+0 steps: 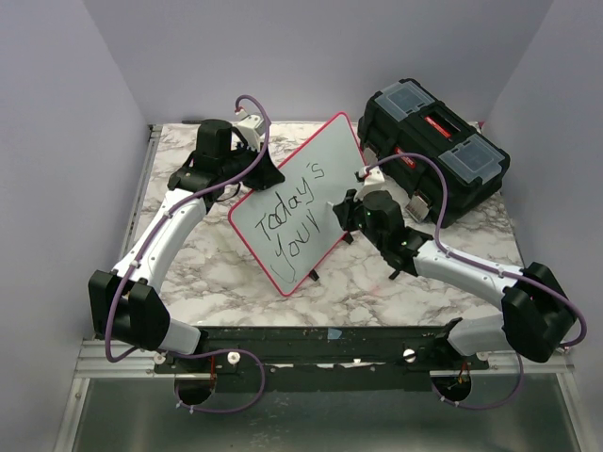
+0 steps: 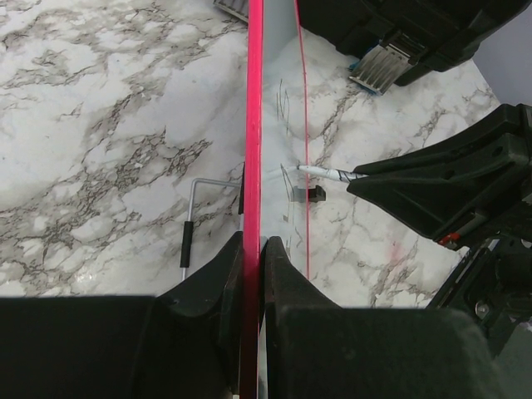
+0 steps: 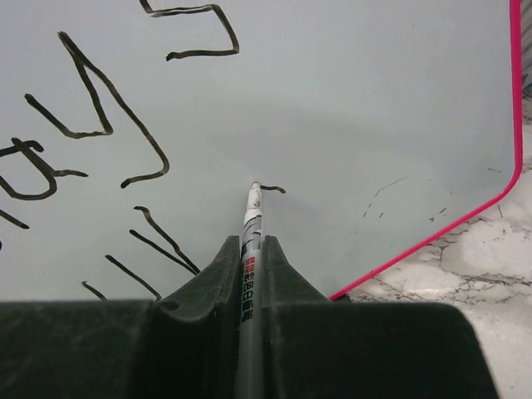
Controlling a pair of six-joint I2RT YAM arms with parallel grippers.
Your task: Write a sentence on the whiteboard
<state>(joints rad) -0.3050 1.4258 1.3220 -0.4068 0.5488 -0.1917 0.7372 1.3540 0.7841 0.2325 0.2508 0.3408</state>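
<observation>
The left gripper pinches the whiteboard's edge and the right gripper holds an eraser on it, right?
No: the right gripper holds a marker, tip on the whiteboard; the right wrist view shows it. The left gripper does pinch the edge.

The top view looks down from above and behind both arm bases, holding the whole table [image 1: 212, 282]. The left wrist camera sits just behind the left claw [image 2: 252, 243], sighting edge-on along the whiteboard [image 2: 253, 125] rim between its fingers [image 2: 214, 278]. The right wrist camera looks past the right claw [image 3: 249, 243] and marker [image 3: 253, 206], very close to the board's face. All three share the whiteboard; the left wrist view catches the marker tip.
</observation>
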